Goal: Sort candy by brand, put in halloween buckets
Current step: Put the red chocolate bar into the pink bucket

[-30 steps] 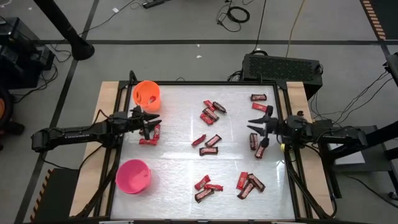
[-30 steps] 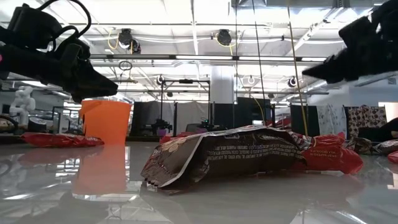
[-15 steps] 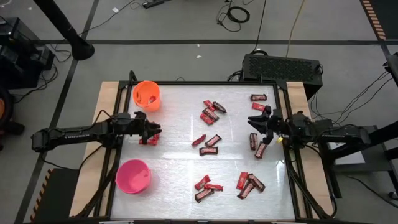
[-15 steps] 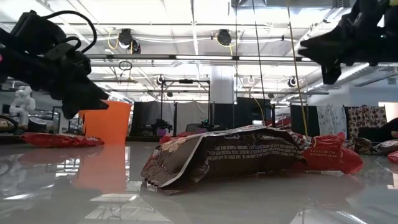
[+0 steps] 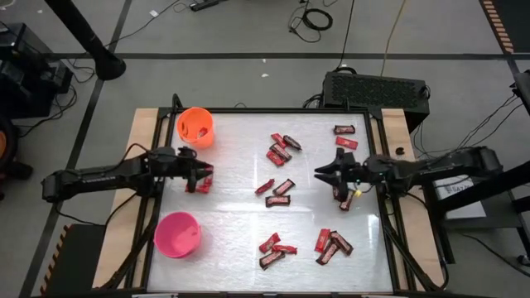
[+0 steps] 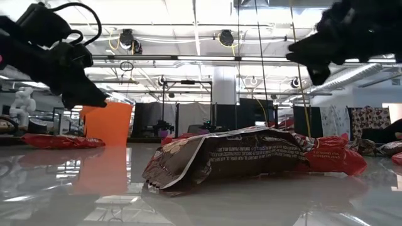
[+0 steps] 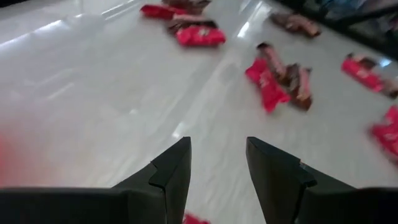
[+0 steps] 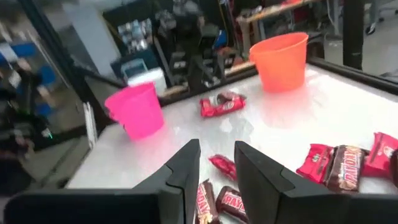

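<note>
We saw red and dark-brown candy bars [image 5: 278, 151] scattered flat over the glossy white surface [image 5: 240, 215]; left gripper [image 7: 216, 163] and right gripper [image 8: 215, 163] fingers were both parted, holding nothing.

A robotics lab: open hall with ceiling ducts [image 6: 226, 37], floor cables [image 5: 315, 18], and framed test rigs [image 6: 188, 100].

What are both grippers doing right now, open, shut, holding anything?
Left gripper: open, empty, above red candy near the orange bucket.
Right gripper: open, empty, over candy on the table's right side.
</note>
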`<control>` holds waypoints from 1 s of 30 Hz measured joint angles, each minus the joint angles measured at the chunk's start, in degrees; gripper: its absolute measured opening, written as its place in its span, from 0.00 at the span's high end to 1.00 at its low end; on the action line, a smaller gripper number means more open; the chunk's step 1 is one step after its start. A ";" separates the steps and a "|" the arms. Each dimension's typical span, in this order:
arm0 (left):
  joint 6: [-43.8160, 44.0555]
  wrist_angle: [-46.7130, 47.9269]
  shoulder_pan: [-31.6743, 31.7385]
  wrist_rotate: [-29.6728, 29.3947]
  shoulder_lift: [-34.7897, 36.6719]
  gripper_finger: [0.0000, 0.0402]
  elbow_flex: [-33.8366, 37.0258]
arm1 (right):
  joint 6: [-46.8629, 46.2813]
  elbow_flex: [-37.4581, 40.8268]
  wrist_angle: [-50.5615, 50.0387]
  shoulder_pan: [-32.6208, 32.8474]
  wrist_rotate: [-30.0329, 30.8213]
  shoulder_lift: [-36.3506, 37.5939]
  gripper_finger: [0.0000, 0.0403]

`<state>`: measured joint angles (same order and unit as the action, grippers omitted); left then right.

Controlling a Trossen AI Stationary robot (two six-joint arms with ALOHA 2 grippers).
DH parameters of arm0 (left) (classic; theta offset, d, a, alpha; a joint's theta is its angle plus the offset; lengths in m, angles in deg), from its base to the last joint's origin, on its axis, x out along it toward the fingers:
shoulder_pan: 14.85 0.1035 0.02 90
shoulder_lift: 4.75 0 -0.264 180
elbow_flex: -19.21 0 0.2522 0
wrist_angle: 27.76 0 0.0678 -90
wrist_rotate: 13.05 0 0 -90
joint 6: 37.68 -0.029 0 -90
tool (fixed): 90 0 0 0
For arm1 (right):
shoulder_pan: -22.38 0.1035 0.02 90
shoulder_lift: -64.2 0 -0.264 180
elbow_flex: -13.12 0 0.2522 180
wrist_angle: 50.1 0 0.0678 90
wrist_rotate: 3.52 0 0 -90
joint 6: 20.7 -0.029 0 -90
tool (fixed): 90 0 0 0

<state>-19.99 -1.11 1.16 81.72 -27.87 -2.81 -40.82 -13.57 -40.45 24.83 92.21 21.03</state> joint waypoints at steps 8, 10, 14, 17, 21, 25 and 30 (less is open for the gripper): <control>1.38 7.00 -0.35 -0.58 0.00 0.60 -0.71 | 9.77 -15.26 -0.16 4.09 0.06 -24.27 0.77; 1.36 6.46 -1.41 -0.68 0.00 0.60 -0.69 | 12.66 -19.52 -0.31 5.01 -0.10 -29.87 0.77; 1.43 5.52 -3.69 -0.68 0.00 0.60 -0.70 | 18.64 -28.45 -6.32 5.86 -0.11 -38.59 0.77; 1.49 5.44 -4.88 -0.68 0.00 0.60 -0.69 | 21.47 -34.65 -13.42 5.16 0.03 -44.10 0.77; 1.44 5.34 -5.92 -0.70 0.00 0.60 -0.71 | 25.95 -40.52 -18.68 3.78 0.06 -50.74 0.77; 1.42 5.12 -6.08 -1.53 0.00 0.60 -0.71 | 30.16 -43.15 -19.08 1.59 -0.19 -55.49 0.77; 1.42 5.15 -6.08 -1.95 0.00 0.60 -0.71 | 31.32 -43.81 -18.46 -2.70 -5.89 -58.34 0.77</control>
<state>-18.57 4.04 -4.91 79.78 -27.87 -3.52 -9.50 -57.37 -58.91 22.14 86.32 -37.31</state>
